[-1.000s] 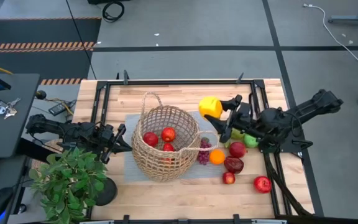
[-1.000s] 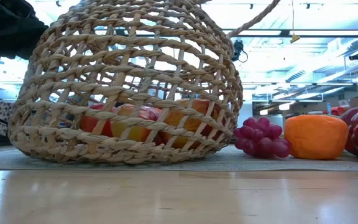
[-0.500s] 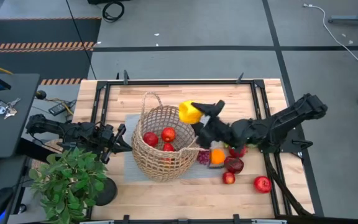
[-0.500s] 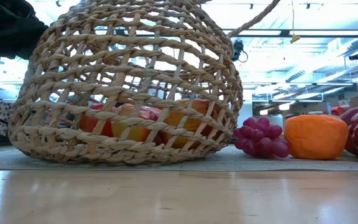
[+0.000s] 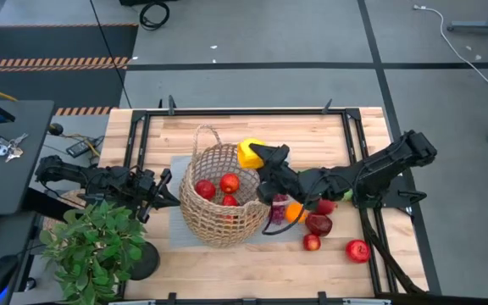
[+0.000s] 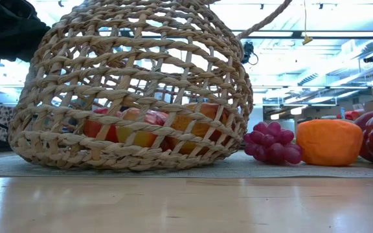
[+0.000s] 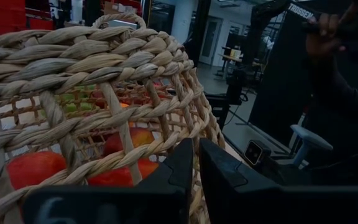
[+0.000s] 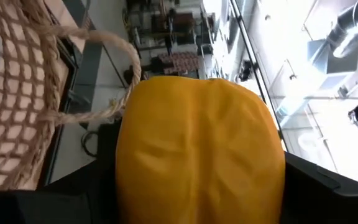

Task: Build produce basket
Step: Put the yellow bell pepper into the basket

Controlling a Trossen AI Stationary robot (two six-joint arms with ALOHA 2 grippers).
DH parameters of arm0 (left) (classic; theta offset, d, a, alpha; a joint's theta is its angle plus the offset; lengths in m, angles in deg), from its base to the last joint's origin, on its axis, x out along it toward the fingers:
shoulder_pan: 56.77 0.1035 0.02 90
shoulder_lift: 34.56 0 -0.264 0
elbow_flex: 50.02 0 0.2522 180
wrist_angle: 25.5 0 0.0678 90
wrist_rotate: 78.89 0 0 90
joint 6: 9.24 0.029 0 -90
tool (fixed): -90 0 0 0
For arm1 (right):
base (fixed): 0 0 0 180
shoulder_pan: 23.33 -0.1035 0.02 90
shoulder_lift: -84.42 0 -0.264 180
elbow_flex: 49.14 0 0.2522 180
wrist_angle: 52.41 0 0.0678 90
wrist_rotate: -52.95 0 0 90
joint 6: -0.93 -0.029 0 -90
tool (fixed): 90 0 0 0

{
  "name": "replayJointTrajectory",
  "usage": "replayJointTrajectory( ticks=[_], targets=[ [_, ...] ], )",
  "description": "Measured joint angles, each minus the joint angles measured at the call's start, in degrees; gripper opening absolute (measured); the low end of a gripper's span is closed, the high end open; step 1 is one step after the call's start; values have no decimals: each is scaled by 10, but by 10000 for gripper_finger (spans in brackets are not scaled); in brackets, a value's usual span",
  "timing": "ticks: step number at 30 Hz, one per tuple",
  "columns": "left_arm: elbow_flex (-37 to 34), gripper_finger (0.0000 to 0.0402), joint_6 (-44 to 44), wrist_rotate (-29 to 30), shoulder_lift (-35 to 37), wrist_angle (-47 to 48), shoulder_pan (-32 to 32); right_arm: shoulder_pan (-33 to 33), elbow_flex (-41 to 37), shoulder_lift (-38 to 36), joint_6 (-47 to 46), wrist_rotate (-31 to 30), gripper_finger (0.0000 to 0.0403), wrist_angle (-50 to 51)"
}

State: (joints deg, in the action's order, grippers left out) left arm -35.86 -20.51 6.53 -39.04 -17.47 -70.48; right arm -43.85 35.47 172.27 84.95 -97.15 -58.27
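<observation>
The tan wicker basket (image 5: pixel 224 196) rests by its bottom on a grey mat (image 5: pixel 179 227), with red apples (image 5: pixel 229 182) inside. My right gripper (image 5: pixel 259 156) reaches in level from the table's right, shut on a yellow fruit (image 5: pixel 247 153) above the basket's far right rim. Purple grapes (image 5: pixel 276 211), an orange (image 5: pixel 295 213), a dark red mango (image 5: pixel 318 224) and three red apples (image 5: pixel 357 250) lie on the table right of the basket. My left gripper (image 5: pixel 164 190) is shut and stands close by the basket's left wall (image 7: pixel 104 118). My right gripper pinches the yellow fruit (image 8: pixel 197 149) between its two fingers (image 8: pixel 98 193), one on each of two opposite sides. The fingers come level from the table's right. The fruit is lifted clear, above the basket's rim. My left gripper: whether it touches the basket's wall, I cannot tell.
A leafy potted plant (image 5: pixel 96 246) stands at the near left corner. A black frame (image 5: pixel 244 111) runs round the tabletop. The basket's far loop handle (image 5: pixel 207 134) stands up beside the held fruit. A person's hand (image 7: pixel 328 28) shows beyond the table.
My right gripper has carried the yellow fruit toward the table's left, from right of the basket to above its far right rim. It has rolled about a quarter turn on the way. The fruit stays lifted clear.
</observation>
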Motion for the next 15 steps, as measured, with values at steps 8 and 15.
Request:
replayJointTrajectory(
  ticks=[8,15],
  targets=[
    [0,28,0,0,0,0,0,45,1,13,-87,95,315,4],
    [0,36,0,0,0,0,0,104,1,52,-158,164,315,-9]
  ],
)
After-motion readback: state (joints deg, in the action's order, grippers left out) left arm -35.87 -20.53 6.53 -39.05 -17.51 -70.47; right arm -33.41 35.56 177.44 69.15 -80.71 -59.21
